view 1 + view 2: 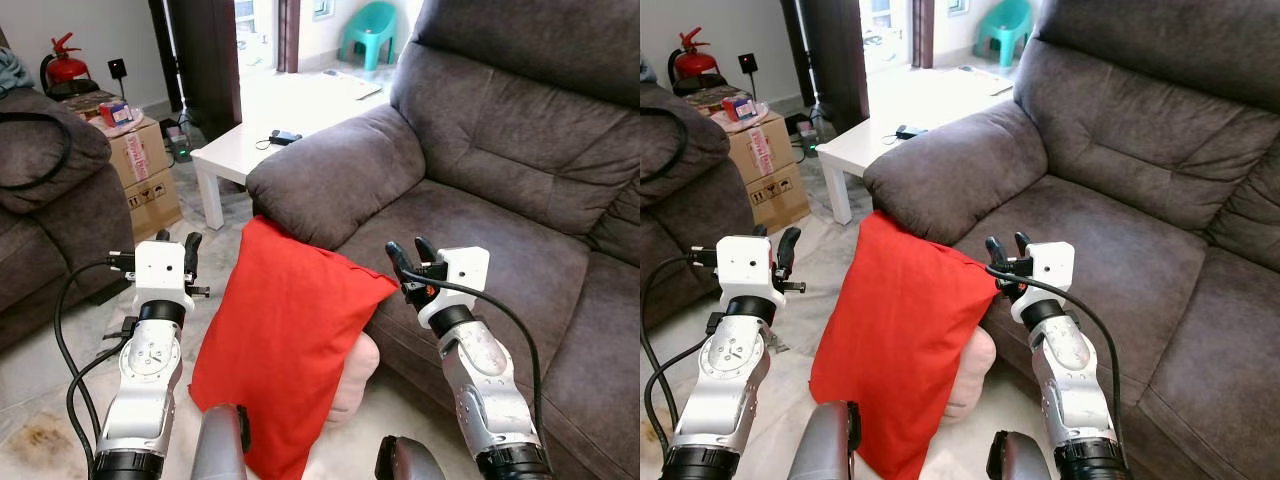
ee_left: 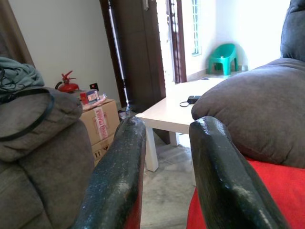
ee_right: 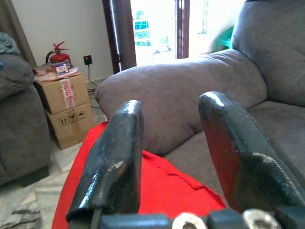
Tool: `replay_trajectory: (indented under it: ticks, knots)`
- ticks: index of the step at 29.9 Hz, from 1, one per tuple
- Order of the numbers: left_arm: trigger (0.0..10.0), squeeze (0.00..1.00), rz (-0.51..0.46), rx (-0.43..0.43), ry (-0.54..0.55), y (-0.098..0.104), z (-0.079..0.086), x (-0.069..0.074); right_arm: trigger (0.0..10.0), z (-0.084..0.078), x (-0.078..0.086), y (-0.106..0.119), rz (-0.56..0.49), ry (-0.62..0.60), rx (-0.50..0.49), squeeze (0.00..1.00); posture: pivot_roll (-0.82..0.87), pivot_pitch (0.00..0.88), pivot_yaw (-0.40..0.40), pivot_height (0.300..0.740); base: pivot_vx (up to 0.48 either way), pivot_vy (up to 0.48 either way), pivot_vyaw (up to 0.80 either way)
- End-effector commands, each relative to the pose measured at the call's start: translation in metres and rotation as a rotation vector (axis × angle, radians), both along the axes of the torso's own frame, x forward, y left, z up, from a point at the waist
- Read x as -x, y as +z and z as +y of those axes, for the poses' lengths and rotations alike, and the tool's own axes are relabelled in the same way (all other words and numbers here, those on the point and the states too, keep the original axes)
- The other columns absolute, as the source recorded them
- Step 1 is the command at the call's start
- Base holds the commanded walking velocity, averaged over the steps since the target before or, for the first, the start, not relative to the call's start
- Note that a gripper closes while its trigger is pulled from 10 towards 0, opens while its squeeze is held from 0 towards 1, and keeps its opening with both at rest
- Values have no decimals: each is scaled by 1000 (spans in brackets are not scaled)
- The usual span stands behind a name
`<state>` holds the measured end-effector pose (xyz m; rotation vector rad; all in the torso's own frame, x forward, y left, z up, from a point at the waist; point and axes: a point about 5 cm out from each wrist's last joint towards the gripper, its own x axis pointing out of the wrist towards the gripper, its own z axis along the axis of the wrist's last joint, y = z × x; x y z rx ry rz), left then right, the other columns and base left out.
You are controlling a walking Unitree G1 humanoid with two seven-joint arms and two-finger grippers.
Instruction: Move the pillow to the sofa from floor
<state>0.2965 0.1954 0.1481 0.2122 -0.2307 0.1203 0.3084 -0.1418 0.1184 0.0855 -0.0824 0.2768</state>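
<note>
A red pillow point(image 1: 285, 340) stands on the floor, leaning against the front of the dark grey sofa point(image 1: 500, 160) under its armrest. A pinkish cushion point(image 1: 360, 375) peeks out from behind the pillow's lower right side. My left gripper point(image 1: 178, 252) is raised to the pillow's left, open and holding nothing. My right gripper point(image 1: 410, 258) hovers open just right of the pillow's upper corner, above the front edge of the sofa seat. In the right wrist view the red pillow point(image 3: 143, 186) lies below the fingers point(image 3: 116, 152).
A white low table point(image 1: 270, 120) stands beyond the armrest with a small dark device on it. Cardboard boxes point(image 1: 145, 165) and a red fire extinguisher point(image 1: 62, 62) sit at the back left. Another dark sofa point(image 1: 50, 200) borders the left. A teal plastic chair point(image 1: 370, 30) is far back.
</note>
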Motion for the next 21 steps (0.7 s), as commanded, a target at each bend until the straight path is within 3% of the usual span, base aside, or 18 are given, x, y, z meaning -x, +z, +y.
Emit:
replay_trajectory:
  ticks: [1, 6, 16, 21]
  knots:
    - [10000, 0, -9, 17, 1, 3, -1, 0, 10000, 1, 1, 7, -27, 18, 9, 0, 100, 0, -92, 556, 0, 0, 0]
    - [10000, 0, -11, 20, 0, 4, -1, -1, 10000, 4, 1, 9, -46, 46, 37, 0, 100, 0, -93, 556, 0, 0, 0]
    - [10000, 0, -13, 20, 0, 5, -1, -1, 10000, 5, 3, 7, -42, 62, 36, 0, 101, 0, -92, 556, 0, 0, 629]
    - [10000, 0, -11, 18, -1, 5, -1, -1, 10000, 6, 3, 7, -38, 65, 24, 0, 102, 0, -91, 556, 0, 0, 0]
